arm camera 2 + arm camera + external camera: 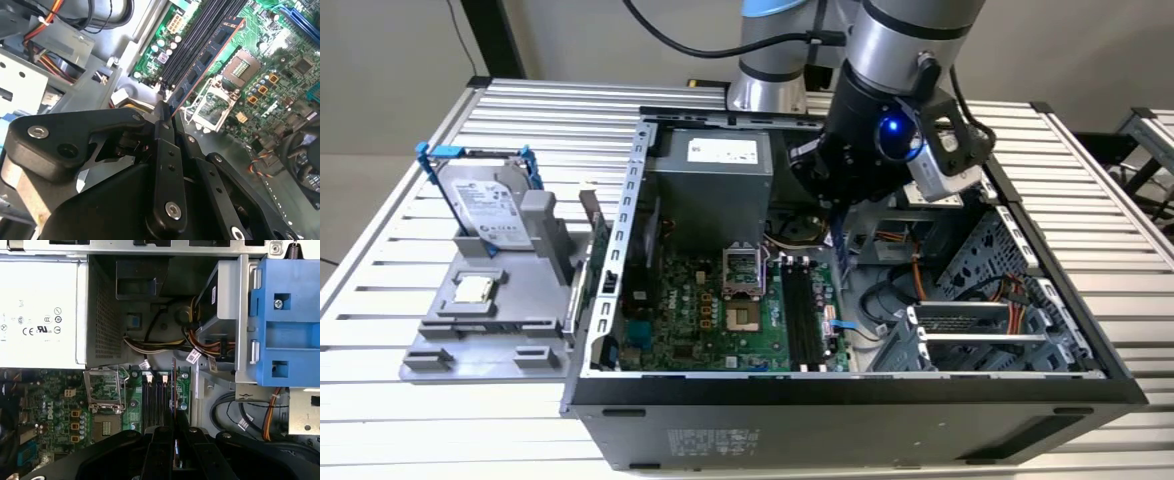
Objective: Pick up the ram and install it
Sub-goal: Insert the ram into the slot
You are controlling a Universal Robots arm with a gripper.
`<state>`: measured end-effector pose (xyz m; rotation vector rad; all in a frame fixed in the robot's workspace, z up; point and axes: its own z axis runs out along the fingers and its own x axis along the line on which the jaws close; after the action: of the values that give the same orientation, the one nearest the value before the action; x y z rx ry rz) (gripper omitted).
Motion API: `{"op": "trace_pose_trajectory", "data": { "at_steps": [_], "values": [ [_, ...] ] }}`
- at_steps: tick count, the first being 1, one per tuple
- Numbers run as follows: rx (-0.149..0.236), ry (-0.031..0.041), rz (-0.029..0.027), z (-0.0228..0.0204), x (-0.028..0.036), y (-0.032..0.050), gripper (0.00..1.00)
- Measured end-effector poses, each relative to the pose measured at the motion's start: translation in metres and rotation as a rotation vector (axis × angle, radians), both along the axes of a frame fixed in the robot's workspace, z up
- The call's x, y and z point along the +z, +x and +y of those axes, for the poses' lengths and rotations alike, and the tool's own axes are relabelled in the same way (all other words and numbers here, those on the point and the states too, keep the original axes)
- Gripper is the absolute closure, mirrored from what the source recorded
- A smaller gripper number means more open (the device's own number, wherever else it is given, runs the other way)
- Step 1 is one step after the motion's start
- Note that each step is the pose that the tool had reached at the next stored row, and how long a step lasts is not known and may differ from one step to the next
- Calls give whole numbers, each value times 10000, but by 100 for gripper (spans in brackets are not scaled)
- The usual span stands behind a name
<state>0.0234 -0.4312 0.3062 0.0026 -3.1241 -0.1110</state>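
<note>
Black jaws, pinching one end of the ram (207, 57), lie nearest the lens in both wrist views. Second wrist view: the ram's broad face, with its row of dark chips, runs out from the jaws' tips between the memory slots (192, 47) and the CPU socket (215, 102). First wrist view: the ram (174, 387) appears edge-on, a thin line ahead of the jaws. Exterior view: the ram (833, 245) hangs below the jaws inside the open computer case (854, 410), above the motherboard (707, 320); contact with a slot cannot be told.
</note>
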Motion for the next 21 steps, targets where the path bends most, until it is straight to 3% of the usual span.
{"op": "trace_pose_trajectory", "data": {
  "at_steps": [3, 8, 11, 17, 21],
  "values": [
    [76, -2, 1, -15, -54, -12, 100],
    [74, -2, -11, -136, -146, -15, 100],
    [71, 0, -24, -178, -201, -16, 100],
    [0, 0, -47, -210, -311, -21, 100],
    [-46, -4, -32, -210, -323, -23, 100]
  ]
}}
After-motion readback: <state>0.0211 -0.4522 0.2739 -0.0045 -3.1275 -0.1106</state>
